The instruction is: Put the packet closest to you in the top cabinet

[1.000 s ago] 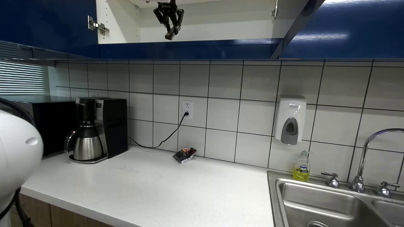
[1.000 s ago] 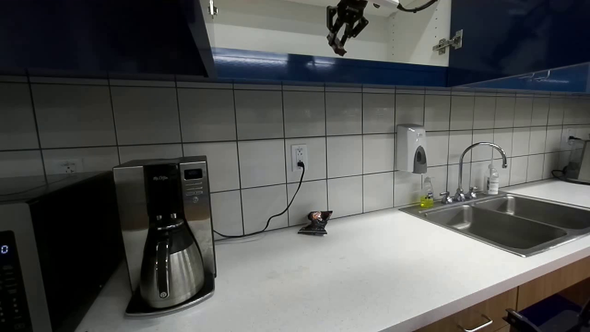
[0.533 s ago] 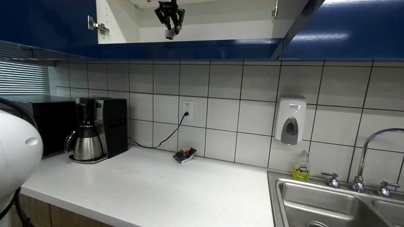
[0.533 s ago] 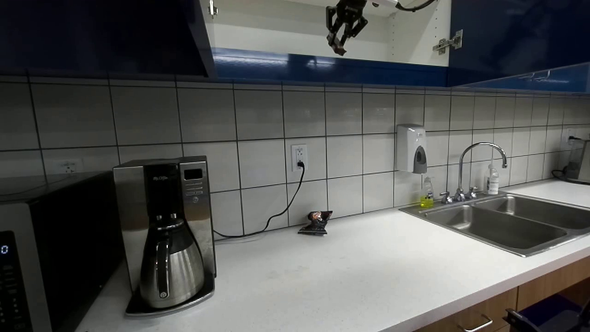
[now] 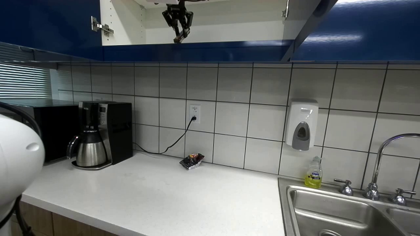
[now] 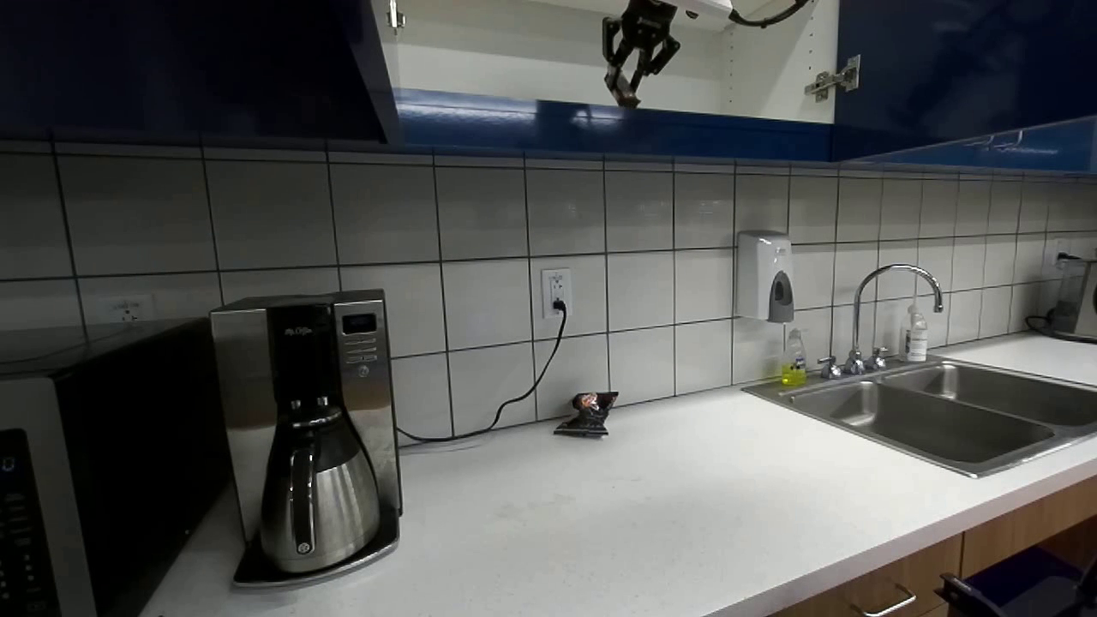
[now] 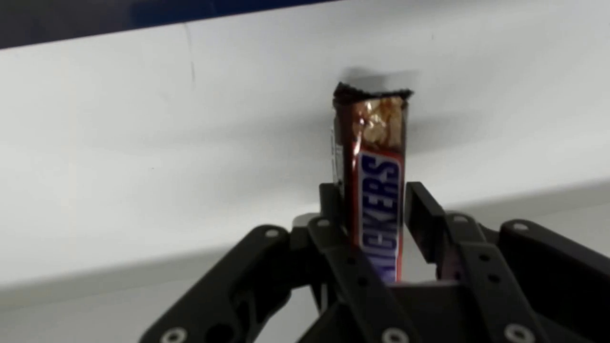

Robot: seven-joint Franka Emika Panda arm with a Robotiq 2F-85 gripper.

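The packet (image 7: 380,190) is a dark brown Snickers bar with a blue-and-white label. In the wrist view it lies between my gripper's fingers (image 7: 371,202), which are opening, its far end pointing forward. The gripper also shows in both exterior views (image 5: 182,35) (image 6: 624,92), inside the open top cabinet (image 5: 223,29), which also shows here (image 6: 506,60), just above its blue front edge. The wrist view shows the white cabinet surface (image 7: 143,166) behind the bar, with soft shadows near it. I cannot tell whether the bar touches it.
A crumpled dark packet (image 5: 192,161) lies on the counter (image 5: 183,200) by the tiled wall. A coffee maker (image 6: 308,428) and microwave (image 6: 128,463) stand at the side. A soap dispenser (image 5: 302,124) and sink (image 5: 328,209) are opposite. The cabinet's blue doors (image 5: 49,26) (image 5: 361,32) stand open.
My gripper has shifted a little sideways. The fingers have opened slightly. The counter objects have not moved.
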